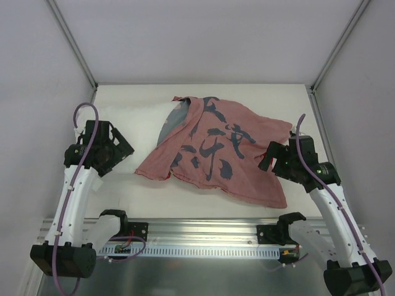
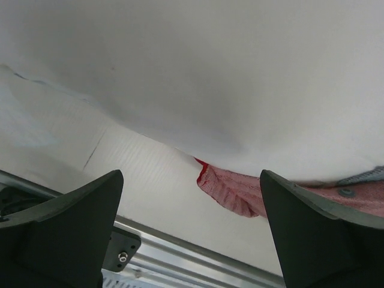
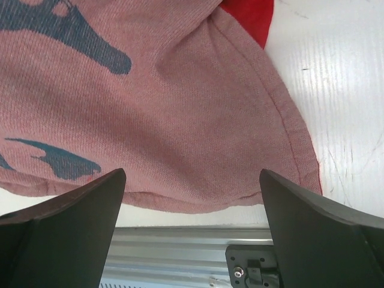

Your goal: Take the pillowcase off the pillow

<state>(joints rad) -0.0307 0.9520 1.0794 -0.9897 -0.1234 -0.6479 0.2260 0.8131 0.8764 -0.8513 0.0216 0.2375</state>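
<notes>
Two sets of fingers spread wide, empty: left gripper (image 2: 191, 180), right gripper (image 3: 192, 177) | pillowcase (image 1: 216, 148) lay crumpled mid-table between them | pillow (image 2: 240, 90) beside its left corner, apparently out | remainder: probably nothing, overlap unclear

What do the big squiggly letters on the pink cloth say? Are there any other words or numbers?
Pillowcase: big dark brush characters, folded and rumpled; I cannot read them.
Nothing else in any view bears words, numbers or labels that can be read.
</notes>
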